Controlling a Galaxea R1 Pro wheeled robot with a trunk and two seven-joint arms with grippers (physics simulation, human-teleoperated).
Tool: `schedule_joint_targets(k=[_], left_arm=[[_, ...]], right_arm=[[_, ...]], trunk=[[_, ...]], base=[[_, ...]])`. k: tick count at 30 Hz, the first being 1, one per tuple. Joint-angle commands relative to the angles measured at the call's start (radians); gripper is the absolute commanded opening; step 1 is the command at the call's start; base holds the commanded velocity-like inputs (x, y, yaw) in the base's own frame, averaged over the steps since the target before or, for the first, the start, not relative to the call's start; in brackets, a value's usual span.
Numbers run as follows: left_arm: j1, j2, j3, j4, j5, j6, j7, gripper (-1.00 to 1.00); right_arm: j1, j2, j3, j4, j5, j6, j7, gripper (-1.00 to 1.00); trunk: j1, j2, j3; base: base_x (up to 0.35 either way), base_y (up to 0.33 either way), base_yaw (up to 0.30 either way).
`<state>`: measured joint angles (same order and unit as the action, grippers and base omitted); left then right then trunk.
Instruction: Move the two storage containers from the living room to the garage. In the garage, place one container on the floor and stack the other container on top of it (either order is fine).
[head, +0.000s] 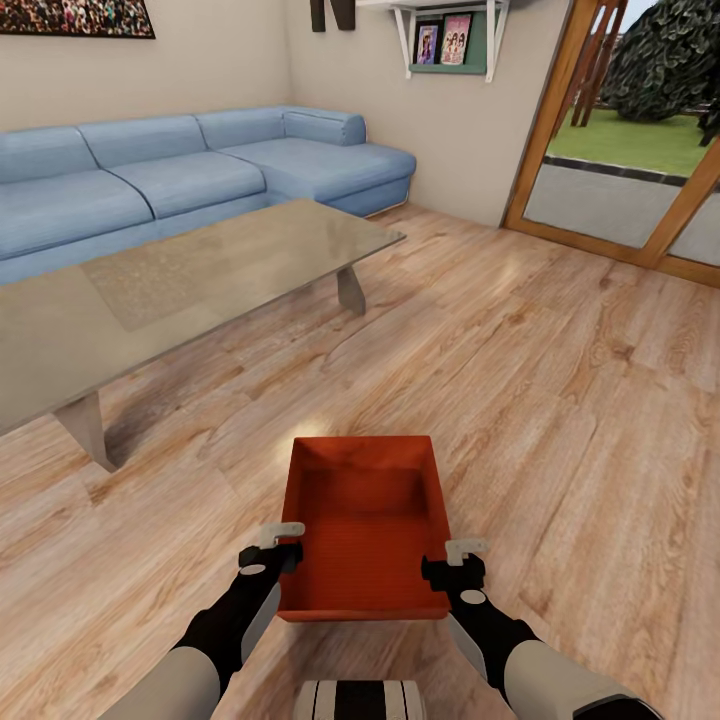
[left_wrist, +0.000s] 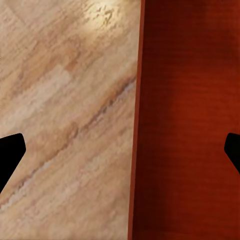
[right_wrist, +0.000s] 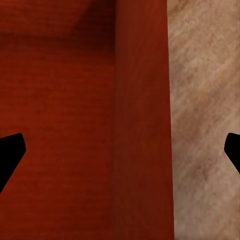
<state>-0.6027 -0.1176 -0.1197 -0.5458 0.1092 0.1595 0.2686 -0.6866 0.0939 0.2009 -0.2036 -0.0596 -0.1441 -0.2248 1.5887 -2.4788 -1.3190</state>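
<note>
Nearest to you, the top of the robot's trunk (head: 360, 698) shows at the bottom of the head view, with both dark forearms reaching forward from either side of it.

Your left gripper (head: 283, 541) sits at the left long wall of the storage container (head: 365, 530), about midway along it. In the left wrist view its two dark fingertips (left_wrist: 11, 155) stand wide apart, one over the wood planks and one over the orange-red inside, with the wall's rim running between them. They straddle the wall and are not closed on it.

Your right gripper (head: 461, 558) mirrors this at the right long wall, also about midway along it. The right wrist view shows its fingertips (right_wrist: 10, 157) just as wide, one over the container's inside (right_wrist: 60, 125) and one over the floor, the wall between them and ungripped.

The container is an open orange-red bin resting on the light wood-plank flooring (head: 560, 380) of the living room, directly ahead of the trunk, its long axis pointing away from you.

Farther out to the left stands the glass coffee table (head: 180, 290); the container lies well clear of its near edge. Behind the table the blue corner sofa (head: 190, 175) runs along the wall. At far right are the wood-framed glass doors (head: 620, 150), and a wall shelf (head: 450, 40) with pictures hangs between sofa and doors.
</note>
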Motion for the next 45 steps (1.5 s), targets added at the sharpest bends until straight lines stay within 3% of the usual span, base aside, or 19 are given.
schedule_joint_targets(k=[1, 22, 23, 27, 28, 45], left_arm=[[0.000, 0.001, -0.008, -0.002, 0.010, 0.005, 0.009, 1.00], [0.000, -0.002, -0.005, 0.011, 0.011, 0.005, 0.001, 1.00], [0.000, -0.002, -0.005, 0.011, 0.011, 0.005, 0.001, -1.00], [0.000, -0.002, -0.003, 0.015, 0.014, 0.005, 0.000, -1.00], [0.000, -0.002, -0.002, 0.018, 0.014, 0.005, 0.000, -1.00], [0.000, -0.003, -0.006, 0.001, 0.010, 0.005, 0.008, -1.00]], right_arm=[[-0.001, 0.000, 0.008, 0.001, -0.006, -0.003, -0.005, 1.00], [-0.001, -0.004, 0.008, 0.001, -0.005, -0.005, -0.006, 1.00], [-0.001, -0.004, 0.008, 0.000, -0.005, -0.005, -0.006, 1.00], [-0.001, -0.004, 0.007, 0.000, -0.005, -0.005, -0.006, 1.00], [-0.001, -0.004, 0.007, 0.000, -0.006, -0.005, -0.007, -1.00], [-0.001, -0.001, 0.008, 0.000, -0.005, -0.005, -0.007, -1.00]], trunk=[[0.000, 0.000, -0.001], [0.000, 0.000, -0.001], [0.000, 0.000, -0.001], [0.000, 0.000, -0.001], [0.000, 0.000, -0.001], [0.000, 0.000, -0.001]], base=[[0.000, 0.000, 0.000], [0.000, 0.000, 0.000], [0.000, 0.000, 0.000], [0.000, 0.000, 0.000], [0.000, 0.000, 0.000], [0.000, 0.000, 0.000]])
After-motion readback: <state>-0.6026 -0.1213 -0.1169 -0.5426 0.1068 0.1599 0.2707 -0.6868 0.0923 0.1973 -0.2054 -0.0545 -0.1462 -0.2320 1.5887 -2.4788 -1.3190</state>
